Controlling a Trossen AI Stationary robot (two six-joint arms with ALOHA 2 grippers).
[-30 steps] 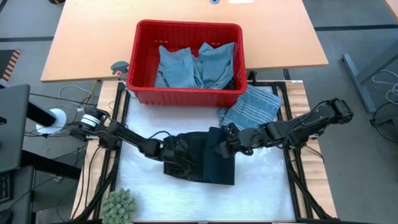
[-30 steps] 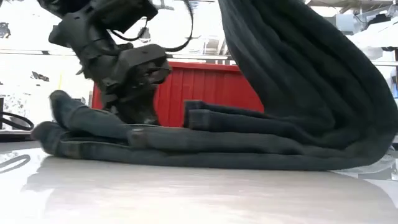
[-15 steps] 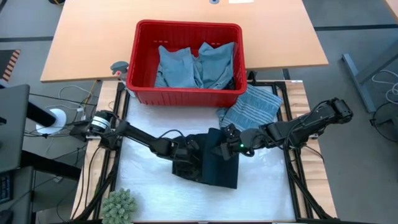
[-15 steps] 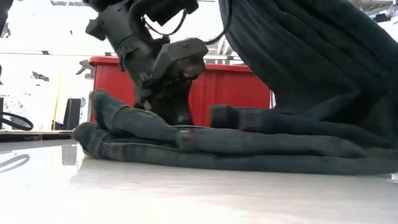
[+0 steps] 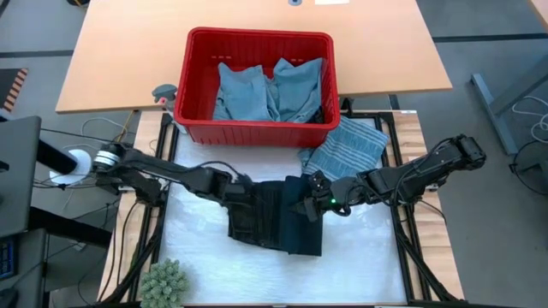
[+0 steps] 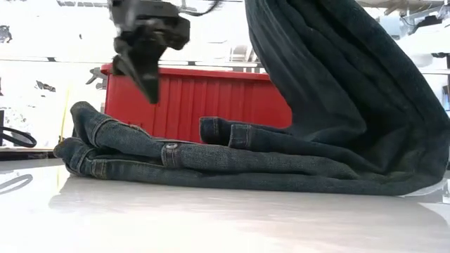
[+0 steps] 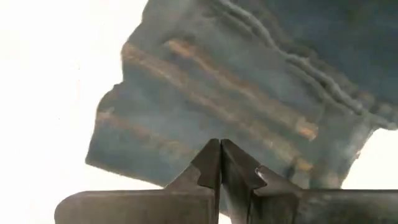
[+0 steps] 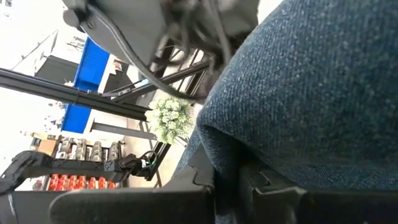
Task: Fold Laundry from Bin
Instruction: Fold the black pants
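The step in hand looks like a fold of the dark jeans (image 5: 276,224), which lie part-folded at the centre of the white tabletop (image 5: 197,274). The right gripper (image 5: 306,208), at about 3 o'clock of the garment, has its fingers clenched on a fold of denim, and the low view shows that part lifted in a tall arch over the flat layers. The left gripper (image 6: 144,60) hovers above the waistband end at about 9 o'clock, fingers pressed together and holding nothing. The next move probably calls for the right arm to carry its raised fold across and lay it flat, with the left ready to pin or smooth the layers. The red bin (image 5: 199,81), at 12 o'clock, holds crumpled light blue garments (image 5: 270,90); a striped grey-blue cloth (image 5: 347,147) lies outside it, touching its near right corner.
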